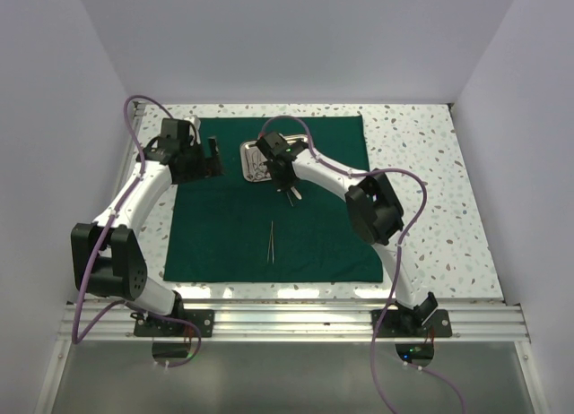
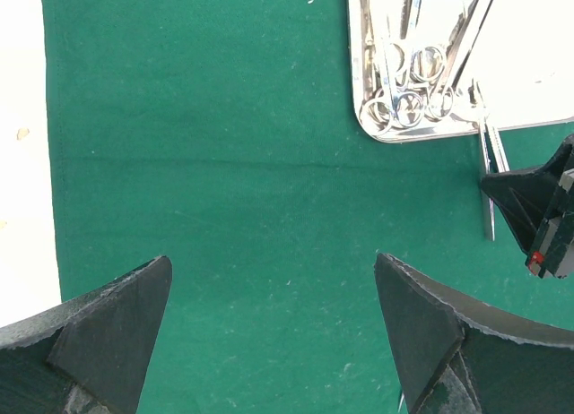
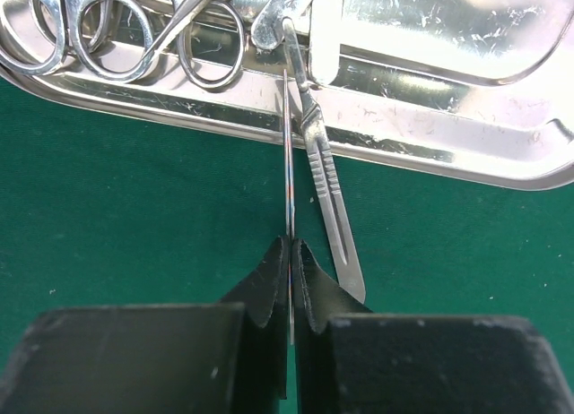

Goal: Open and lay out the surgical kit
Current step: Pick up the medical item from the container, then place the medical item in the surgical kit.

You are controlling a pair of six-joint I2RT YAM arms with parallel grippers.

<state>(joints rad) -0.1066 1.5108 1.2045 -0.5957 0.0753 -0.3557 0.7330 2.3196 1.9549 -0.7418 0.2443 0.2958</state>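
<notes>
The left jaws hang released, spread wide above the dark green cloth wrap (image 2: 224, 118), with the small rectangular shiny steel tray (image 2: 529, 73) ahead to their right. The right jaws are clenched on a thin steel instrument (image 3: 288, 172) that reaches out of that tray. A flat steel handle (image 3: 327, 190) lies just right of them.

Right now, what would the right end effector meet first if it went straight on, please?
Probably the green cloth, beneath the end effector; the thin tool it grips reaches the tray's near rim. Height unclear.
</notes>
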